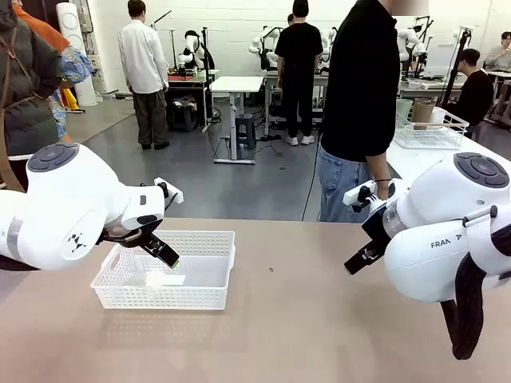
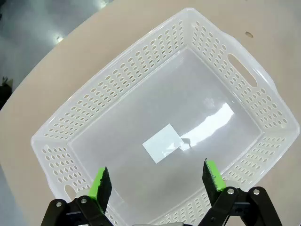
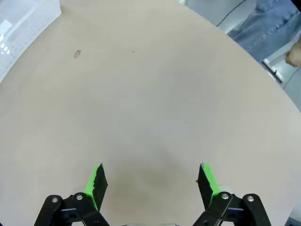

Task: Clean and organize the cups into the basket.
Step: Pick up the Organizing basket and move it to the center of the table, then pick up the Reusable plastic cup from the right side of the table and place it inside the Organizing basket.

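Basket (image 2: 131, 70) is white, lattice-walled, with perhaps a sticker (image 2: 162, 142) inside.

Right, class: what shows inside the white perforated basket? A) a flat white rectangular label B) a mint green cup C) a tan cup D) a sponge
A: in the left wrist view the basket has just a white label at its floor, beneath the open left gripper.
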